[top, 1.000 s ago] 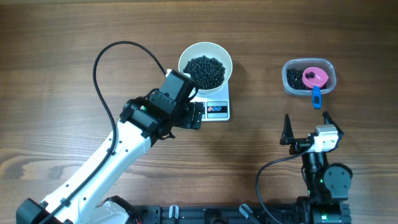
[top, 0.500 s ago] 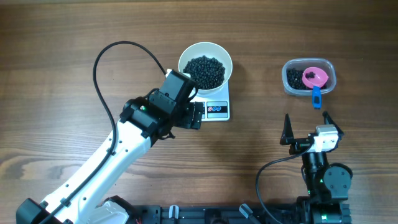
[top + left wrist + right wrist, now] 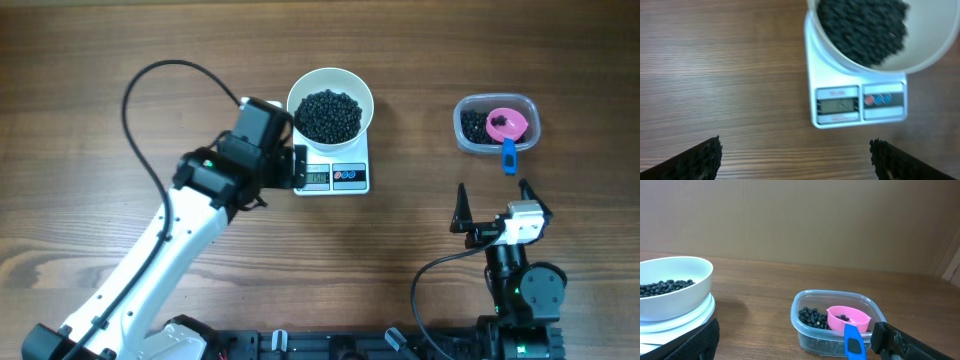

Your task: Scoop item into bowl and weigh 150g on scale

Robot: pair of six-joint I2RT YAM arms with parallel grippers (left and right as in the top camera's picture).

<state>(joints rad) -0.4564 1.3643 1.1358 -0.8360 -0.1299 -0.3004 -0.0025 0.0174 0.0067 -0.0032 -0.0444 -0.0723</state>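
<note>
**benchrat:** ok, starting nearest the base. right gripper [image 3: 492, 205] is parking by the near edge of the tabletop [image 3: 100, 60], right side. jaws are spread wide, carrying nothing. same as a sec ago.

**scoopy:** and the left one?

**benchrat:** that's the bit that's changing. a sec ago the left gripper [image 3: 297, 168] was hanging over the left half of the scale [image 3: 335, 177], blocking the display. now it's sliding off toward the left edge and sitting just beside the scale, fingers wide apart, empty. its wrist cam is looking straight down at the display [image 3: 837, 105] w/ nothing in the way.

**scoopy:** so can u read it?

**benchrat:** nope, digits are coming out too blurry. the bowl [image 3: 330, 76] is sitting on the scale's far end, mid tabletop toward the far edge, w/ a good heap of beans [image 3: 330, 113] in it. hasn't budged.

**scoopy:** scoop?

**benchrat:** the pink scoop [image 3: 507, 123] is lying in the clear tub [image 3: 532, 110] toward the far right corner. its blue handle [image 3: 509, 155] is poking over the near rim, and some beans are left in there. untouched. imo the arm is clearing off so the reading can get checked vs the target weight. if it's short, the right arm is the closer one to the scoop.
</note>
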